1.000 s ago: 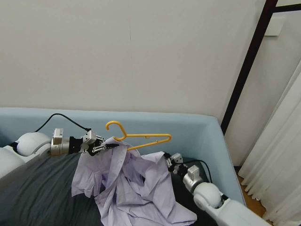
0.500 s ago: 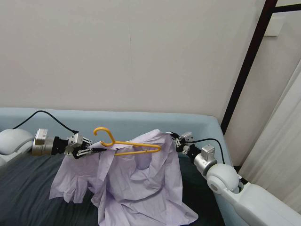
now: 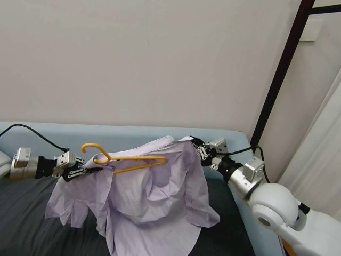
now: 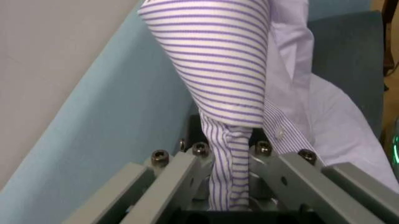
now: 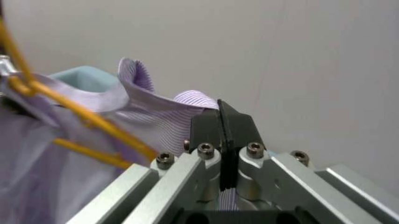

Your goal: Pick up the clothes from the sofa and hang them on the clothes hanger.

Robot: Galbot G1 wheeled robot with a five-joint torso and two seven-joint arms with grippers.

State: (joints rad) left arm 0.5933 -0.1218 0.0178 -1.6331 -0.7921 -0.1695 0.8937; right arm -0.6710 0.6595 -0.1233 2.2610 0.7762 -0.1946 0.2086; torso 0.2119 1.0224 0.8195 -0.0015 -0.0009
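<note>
A lilac striped shirt point(image 3: 154, 197) hangs spread in the air between my two grippers, above the sofa point(image 3: 32, 224). A yellow hanger point(image 3: 125, 159) sits inside its collar area, hook to the left. My left gripper point(image 3: 88, 165) is shut on the shirt's left edge beside the hanger's hook; the left wrist view shows striped cloth point(image 4: 227, 182) pinched between its jaws. My right gripper point(image 3: 200, 150) is shut on the shirt's right shoulder; in the right wrist view the shirt's cloth point(image 5: 168, 112) runs in between its black pads point(image 5: 206, 128), with the hanger point(image 5: 87, 119) just beyond.
The sofa has a light blue back point(image 3: 234, 141) and a dark seat. A plain wall point(image 3: 160, 58) rises behind. A dark pole point(image 3: 279, 69) and a white curtain point(image 3: 314, 154) stand at the right.
Both grippers have moved apart, the left one leftward, the right one up and right. The shirt has risen off the sofa and spread wider, and the hanger shifted left with it.
</note>
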